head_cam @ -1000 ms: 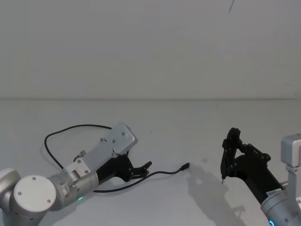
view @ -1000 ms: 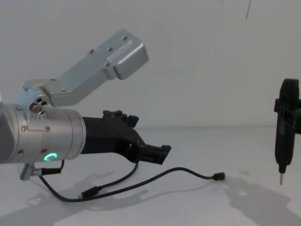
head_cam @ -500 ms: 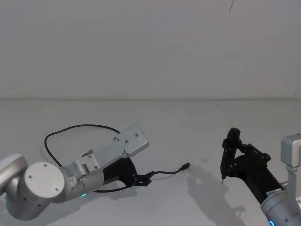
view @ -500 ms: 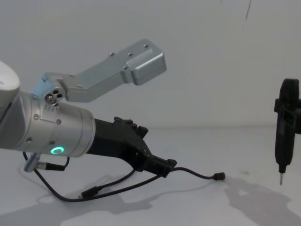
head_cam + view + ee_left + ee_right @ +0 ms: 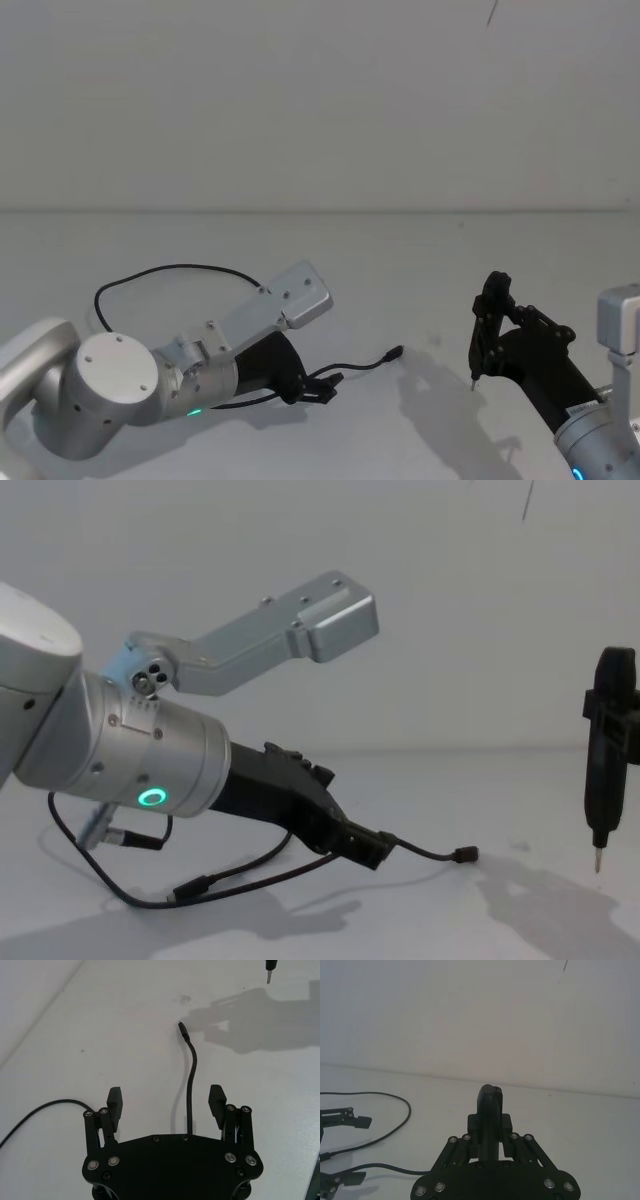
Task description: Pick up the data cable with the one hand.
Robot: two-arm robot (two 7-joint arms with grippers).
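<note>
Tabletop [image 5: 400, 300]: left gripper's [image 5: 165, 1096] spread fingers [image 5: 114, 1102] straddle partly-hidden data cable [image 5: 192, 1067]; right gripper [image 5: 490, 1132] clamps pen [image 5: 605, 760].

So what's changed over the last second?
The left gripper dropped and pushed forward toward the table, its open jaws now straddling the data cable, not yet closed. The cable lies where it was; the right gripper keeps holding the pen-shaped tool.

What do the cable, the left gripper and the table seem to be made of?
Cable: probably rubber or soft plastic sheath, matte black; it bends in smooth curves.
Left gripper: seemingly hard black plastic or coated metal, matte, with small shiny screws at the joints.
Table: smooth white surface, slightly matte, perhaps laminate; it shows soft shadows.
</note>
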